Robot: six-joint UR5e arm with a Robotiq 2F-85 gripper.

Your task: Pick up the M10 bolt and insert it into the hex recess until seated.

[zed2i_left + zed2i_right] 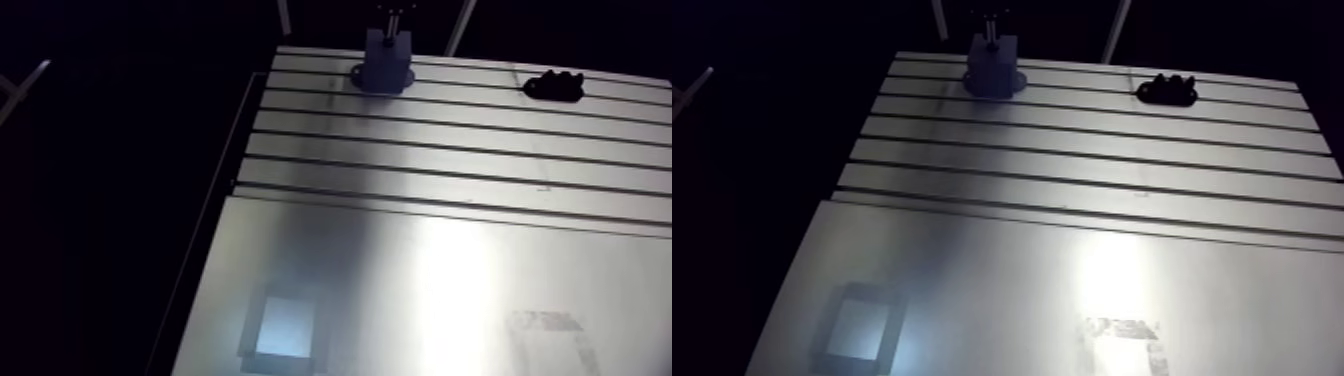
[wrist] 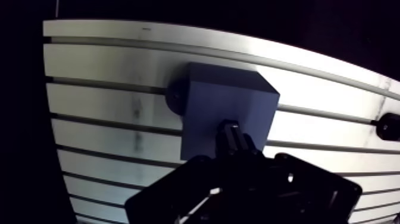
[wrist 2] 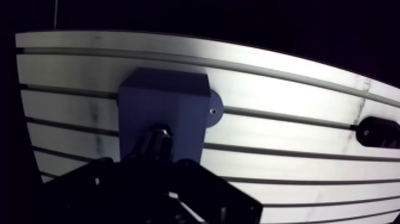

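Arm view first. The slotted table (image 1: 450,160) fills most of it, with a smooth plate (image 1: 1002,280) covering the near part and picking up a couple of bright reflections. At the far edge sits a blue-grey block (image 1: 388,58), upright, with a rounded foot sticking out at its base on each side. A thin light shaft comes straight down to the top of that block, and that's the gripper's closed fingers. Its upper end runs into something dark right at the edge of the view, too dim for me to make out. Well off to the side of the block, also on the far slots, there's a small black lumpy part (image 1: 554,87) lying flat and not touching anything else.

Wrist view: the hand (image 2: 241,173) is just a dark mass directly over the block, so close that it covers the block's near edge. The gripper's fingertips show as a short ribbed metal stub between the block's top face and the hand, standing on end and roughly centred on the block. Honestly can't tell whether the hand is clamped on the bolt or has let go, since it's all black down there. Can't tell whether the bolt sits in the block either. One of the block's feet has a small screw hole in it. The black part shows up beside the hand, well apart from the block.
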